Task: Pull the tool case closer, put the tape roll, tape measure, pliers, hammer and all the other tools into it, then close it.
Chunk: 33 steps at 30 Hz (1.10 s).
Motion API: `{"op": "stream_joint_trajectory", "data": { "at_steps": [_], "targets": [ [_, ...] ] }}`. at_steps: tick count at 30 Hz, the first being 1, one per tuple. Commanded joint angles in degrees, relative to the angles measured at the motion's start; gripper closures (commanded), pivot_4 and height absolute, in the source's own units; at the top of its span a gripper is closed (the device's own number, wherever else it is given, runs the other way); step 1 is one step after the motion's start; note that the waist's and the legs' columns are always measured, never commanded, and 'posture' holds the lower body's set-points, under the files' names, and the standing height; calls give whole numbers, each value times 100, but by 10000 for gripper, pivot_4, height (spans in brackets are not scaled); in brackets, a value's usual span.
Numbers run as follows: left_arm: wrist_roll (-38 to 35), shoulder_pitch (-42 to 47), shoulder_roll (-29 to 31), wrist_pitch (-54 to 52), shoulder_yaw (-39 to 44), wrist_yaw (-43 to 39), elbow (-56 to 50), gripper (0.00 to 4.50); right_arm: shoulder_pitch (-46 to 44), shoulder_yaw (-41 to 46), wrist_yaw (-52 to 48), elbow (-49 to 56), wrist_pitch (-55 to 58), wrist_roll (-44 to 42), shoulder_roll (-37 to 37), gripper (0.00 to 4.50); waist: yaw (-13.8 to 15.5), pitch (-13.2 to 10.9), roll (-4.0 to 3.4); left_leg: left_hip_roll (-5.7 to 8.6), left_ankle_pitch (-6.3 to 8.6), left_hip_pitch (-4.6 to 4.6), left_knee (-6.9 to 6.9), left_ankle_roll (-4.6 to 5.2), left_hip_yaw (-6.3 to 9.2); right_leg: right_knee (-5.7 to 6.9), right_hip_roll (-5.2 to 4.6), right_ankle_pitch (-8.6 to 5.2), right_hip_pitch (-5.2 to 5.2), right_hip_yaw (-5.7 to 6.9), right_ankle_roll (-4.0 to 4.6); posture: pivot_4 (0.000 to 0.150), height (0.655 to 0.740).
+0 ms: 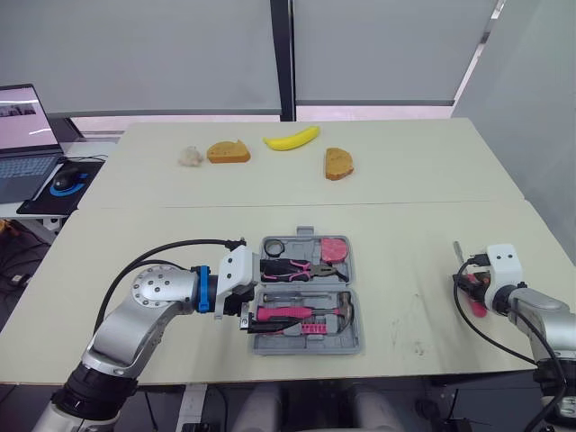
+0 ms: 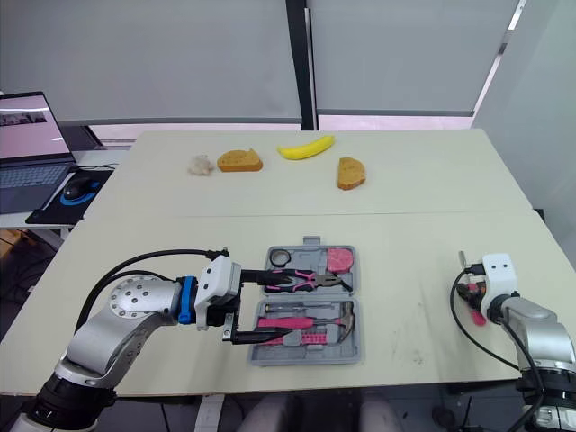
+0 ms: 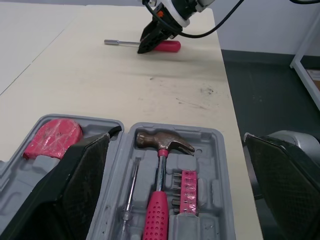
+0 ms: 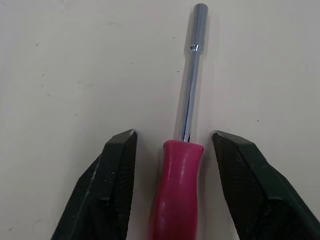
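Right gripper [image 4: 172, 137] sits open either side of the screwdriver [image 4: 181, 185], left gripper [image 3: 175, 142] spread wide over the tool case [image 1: 355, 337], so an off-centre squeeze could roll that round handle away.

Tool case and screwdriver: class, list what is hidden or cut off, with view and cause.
Tool case: partly covered by fingers of the left gripper, left wrist view.
Hammer: handle end cut off by that view's edge.
Screwdriver: handle end cut off, right wrist view; partly behind the right gripper, eye views.
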State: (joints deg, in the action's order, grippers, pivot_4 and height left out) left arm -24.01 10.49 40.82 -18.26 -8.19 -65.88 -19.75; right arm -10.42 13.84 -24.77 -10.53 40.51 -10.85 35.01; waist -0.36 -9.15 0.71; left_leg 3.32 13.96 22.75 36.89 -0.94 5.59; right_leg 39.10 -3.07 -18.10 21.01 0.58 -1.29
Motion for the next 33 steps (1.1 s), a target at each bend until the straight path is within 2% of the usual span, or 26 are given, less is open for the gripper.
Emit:
{"op": "stream_joint_trajectory", "data": {
  "at_steps": [1,7,14,17,21,27,33],
  "targets": [
    [40,72,60,134,51,-58,-16,0,16,89,95,15,83,4,20,28704,1,0,0,0,0,0,0,0,0,0,0,0,0,0,0,1500,7400],
    [121,37,126,189,86,-50,32,0,295,16,141,636,405,-15,16,37790,4,0,0,0,0,1,0,0,2,0,0,0,0,1,0,1500,7400],
    [289,-80,177,304,113,64,64,0,542,63,333,2067,1300,-313,-316,37793,-10,0,-2,-2,0,2,-3,0,2,1,2,0,7,-1,0,1500,7400],
    [304,-143,184,333,148,94,46,0,635,-69,635,3216,2051,-560,-822,37793,-17,-2,-7,-5,0,6,-6,0,4,4,3,0,14,-1,0,1500,7400],
    [373,-240,199,409,119,123,17,0,682,-336,1177,3929,2523,-514,-1524,37793,-15,-2,-7,-5,0,6,-6,0,6,3,3,0,15,-1,0,1500,7400],
    [385,-254,193,412,68,129,-52,0,837,-766,1868,4115,2592,-247,-2338,37793,3,-2,-8,1,0,7,-5,0,9,2,1,0,17,-1,0,1500,7400],
    [401,-240,219,438,45,79,-68,0,869,-1033,2192,3899,2273,-42,-2740,37793,-29,-3,-10,0,0,6,-7,0,8,4,2,0,20,-2,0,1500,7400]
  ]
}}
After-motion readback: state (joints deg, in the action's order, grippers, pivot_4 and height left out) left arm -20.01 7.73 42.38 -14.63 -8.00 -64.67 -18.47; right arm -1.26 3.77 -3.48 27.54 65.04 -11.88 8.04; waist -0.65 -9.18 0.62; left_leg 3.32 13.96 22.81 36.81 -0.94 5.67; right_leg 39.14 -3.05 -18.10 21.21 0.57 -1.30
